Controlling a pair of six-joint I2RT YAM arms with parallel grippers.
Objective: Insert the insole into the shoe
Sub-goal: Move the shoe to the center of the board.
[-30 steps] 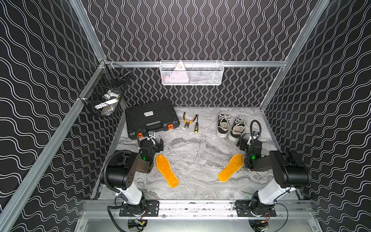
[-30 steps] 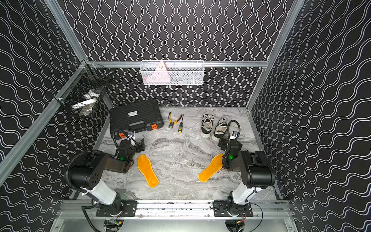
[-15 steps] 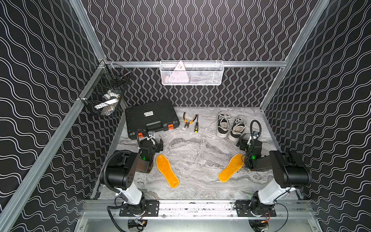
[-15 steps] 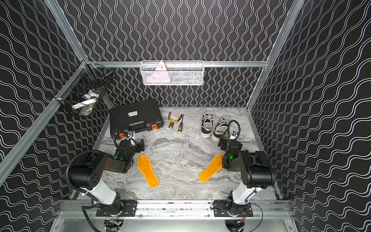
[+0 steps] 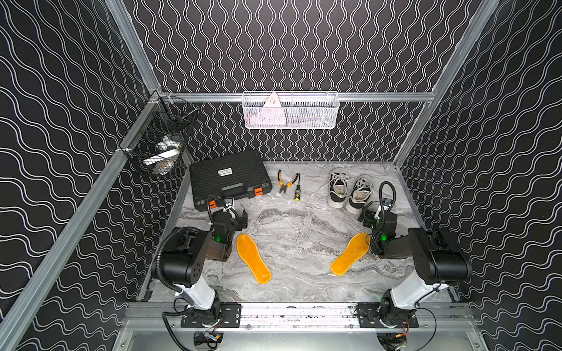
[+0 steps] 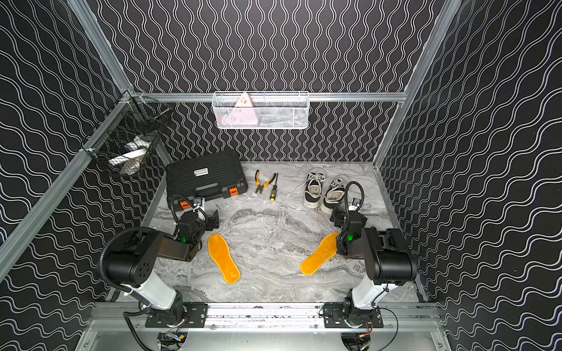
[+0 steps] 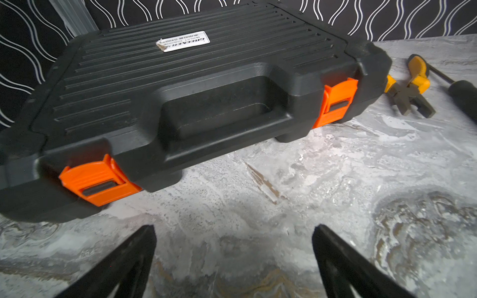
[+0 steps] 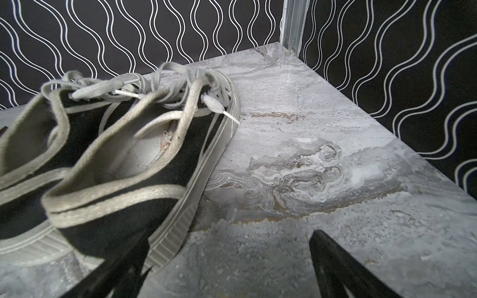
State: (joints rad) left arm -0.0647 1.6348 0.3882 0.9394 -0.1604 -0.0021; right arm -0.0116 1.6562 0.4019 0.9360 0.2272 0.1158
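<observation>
1. Insoles lie flat on the bench (image 5: 304,218), both orange and neither inside a shoe. The left insole (image 5: 253,259) is just beside my left arm. The right insole (image 5: 349,253) runs up to my right wrist.
2. A pair of black-and-white sneakers (image 5: 338,190) stands side by side toward the back right of the bench, well apart from the left insole.
3. My left gripper (image 7: 233,228) is spread wide and holds nothing. It sits low over the bench and faces a closed black tool case (image 7: 193,90) with orange latches.
4. My right gripper (image 8: 231,233) is also wide apart and empty, just behind the heel of the nearer sneaker (image 8: 124,160). I cannot tell whether one finger touches its sole.
5. Pliers (image 5: 286,182) and a screwdriver (image 5: 297,190) lie between the tool case and the sneakers.
</observation>
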